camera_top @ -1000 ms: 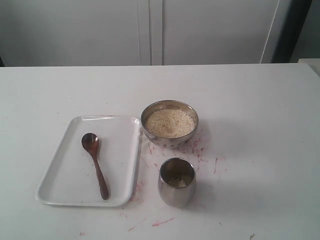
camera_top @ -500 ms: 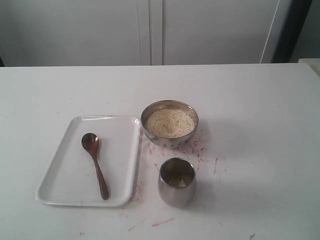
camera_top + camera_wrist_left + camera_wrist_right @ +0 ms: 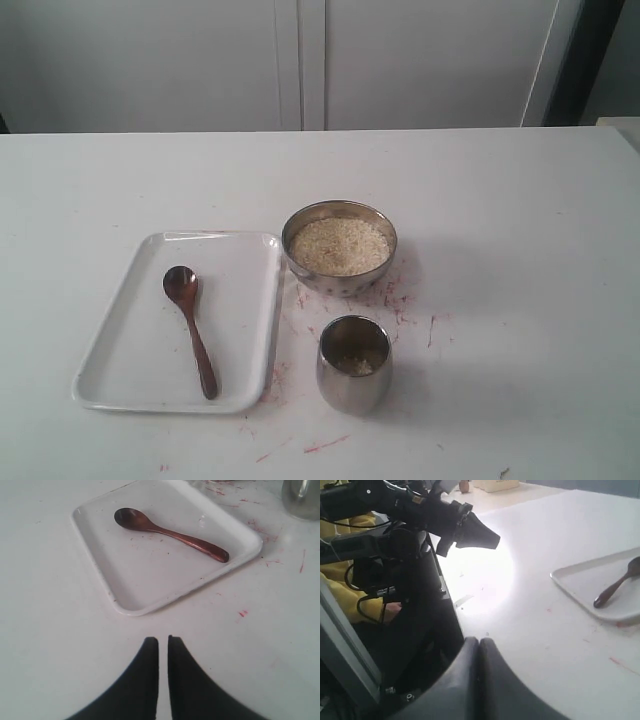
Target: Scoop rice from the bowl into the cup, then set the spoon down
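The dark wooden spoon [image 3: 190,330] lies flat in a white tray [image 3: 120,400] left of centre, scoop toward the back. The steel bowl [image 3: 340,282] holds rice [image 3: 340,246]. In front of it stands the steel cup [image 3: 353,390] with a little rice at its bottom. Neither gripper shows in the exterior view. My left gripper [image 3: 163,640] hovers over bare table short of the tray [image 3: 125,605], jaws shut with only a thin slit and nothing between them; the spoon [image 3: 170,532] lies beyond. My right gripper [image 3: 479,641] is shut and empty, far from the tray [image 3: 580,582] and spoon [image 3: 615,586].
Red marks speckle the table [image 3: 500,220] around the bowl and cup. The other arm's black base and cabling [image 3: 405,580] fill one side of the right wrist view. White cabinet doors [image 3: 300,60] stand behind the table.
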Available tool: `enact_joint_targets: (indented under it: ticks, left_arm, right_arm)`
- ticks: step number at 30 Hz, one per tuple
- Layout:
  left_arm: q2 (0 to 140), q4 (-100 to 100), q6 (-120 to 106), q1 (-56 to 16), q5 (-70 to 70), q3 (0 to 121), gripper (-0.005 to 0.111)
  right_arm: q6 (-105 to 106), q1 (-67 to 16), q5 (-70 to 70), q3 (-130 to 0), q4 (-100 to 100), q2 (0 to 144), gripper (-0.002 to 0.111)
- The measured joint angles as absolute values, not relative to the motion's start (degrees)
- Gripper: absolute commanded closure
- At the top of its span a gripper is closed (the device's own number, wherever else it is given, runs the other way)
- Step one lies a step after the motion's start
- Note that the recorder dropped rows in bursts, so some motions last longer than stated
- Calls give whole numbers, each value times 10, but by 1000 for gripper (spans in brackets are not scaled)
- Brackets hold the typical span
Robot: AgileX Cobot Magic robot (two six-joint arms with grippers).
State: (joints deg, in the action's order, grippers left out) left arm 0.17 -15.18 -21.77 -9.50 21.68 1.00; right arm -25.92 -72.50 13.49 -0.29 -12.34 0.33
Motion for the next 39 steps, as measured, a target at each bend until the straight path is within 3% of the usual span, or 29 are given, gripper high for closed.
enact_joint_targets:
  ticks: [27,39]
  left_arm:
    - [2,-152,-218,-95,217,10,92]
    - [2,-152,-218,-95,217,10,92]
  right_arm:
    - [-294,-723,166,-3,-121,3,108]
    - [-295,-606,166,-3,-121,3,108]
